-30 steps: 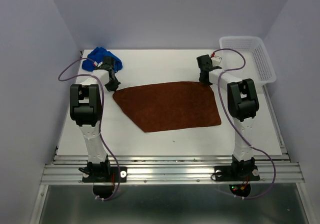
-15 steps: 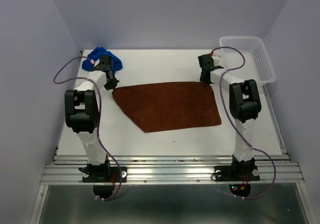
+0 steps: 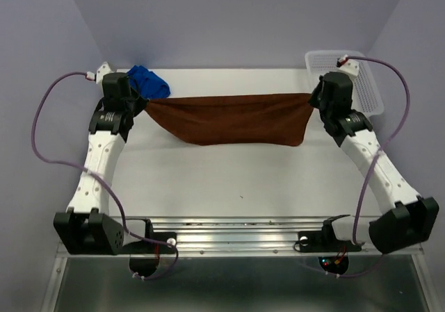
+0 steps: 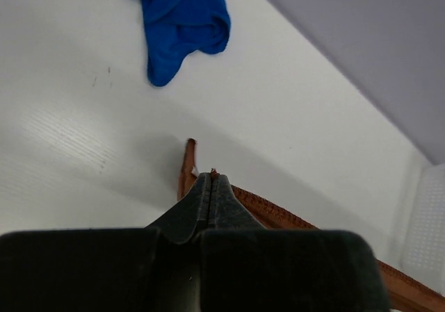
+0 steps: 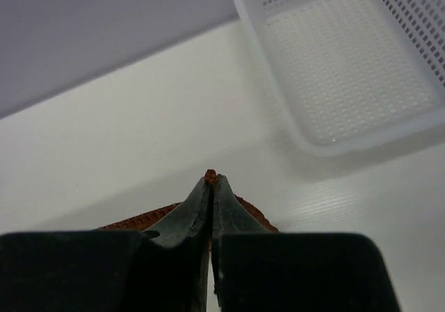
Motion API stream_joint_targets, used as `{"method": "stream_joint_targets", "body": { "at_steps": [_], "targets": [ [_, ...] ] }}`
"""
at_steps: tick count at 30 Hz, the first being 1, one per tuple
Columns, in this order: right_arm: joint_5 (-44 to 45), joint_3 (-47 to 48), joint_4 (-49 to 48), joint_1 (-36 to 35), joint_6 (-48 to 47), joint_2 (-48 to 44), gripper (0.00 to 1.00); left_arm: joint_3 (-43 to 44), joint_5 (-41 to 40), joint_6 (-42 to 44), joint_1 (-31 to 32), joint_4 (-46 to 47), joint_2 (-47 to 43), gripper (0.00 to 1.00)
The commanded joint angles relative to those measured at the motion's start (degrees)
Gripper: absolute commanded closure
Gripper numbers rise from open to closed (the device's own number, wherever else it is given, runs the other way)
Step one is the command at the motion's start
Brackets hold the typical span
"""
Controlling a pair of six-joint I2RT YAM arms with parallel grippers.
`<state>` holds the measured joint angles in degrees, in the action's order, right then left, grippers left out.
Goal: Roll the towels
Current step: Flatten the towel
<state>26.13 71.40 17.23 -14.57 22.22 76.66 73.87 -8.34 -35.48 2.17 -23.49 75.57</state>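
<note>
Rust-brown towel (image 3: 233, 119): hangs stretched between the two grippers over the far half of the white table (image 3: 236, 180), top edge taut and level, lower edge sagging towards the right. Whether the lower edge touches the table cannot be told.

Left gripper (image 3: 142, 102): jaws pressed together on the towel's left top corner; the left wrist view shows a sliver of brown cloth pinched at the fingertips.

Right gripper (image 3: 311, 98): jaws likewise clamped on the right top corner, brown cloth visible at the tips in the right wrist view.

Blue towel (image 3: 148, 83): lies crumpled at the far left corner of the table, just behind the left gripper.

White mesh basket (image 3: 365, 83): stands at the far right corner, beside the right gripper.
</note>
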Motion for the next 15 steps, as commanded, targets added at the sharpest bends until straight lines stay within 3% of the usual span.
{"method": "stream_joint_targets", "body": {
  "at_steps": [1,8,15],
  "targets": [
    [-3.01,-1.96,0.07,0.59,-1.39,-10.11,0.99,-0.48,0.95,0.77,0.37,0.02,-13.83,1.0],
    [-16.61,0.58,8.42,0.59,-0.95,-27.08,0.99,2.24,1.83,0.59,0.64,-6.29,-30.2,1.0],
    [-21.29,2.96,14.84,0.59,0.63,-37.98,0.99,6.2,2.98,0.06,0.64,-11.23,-38.74,1.0]
  ]
}}
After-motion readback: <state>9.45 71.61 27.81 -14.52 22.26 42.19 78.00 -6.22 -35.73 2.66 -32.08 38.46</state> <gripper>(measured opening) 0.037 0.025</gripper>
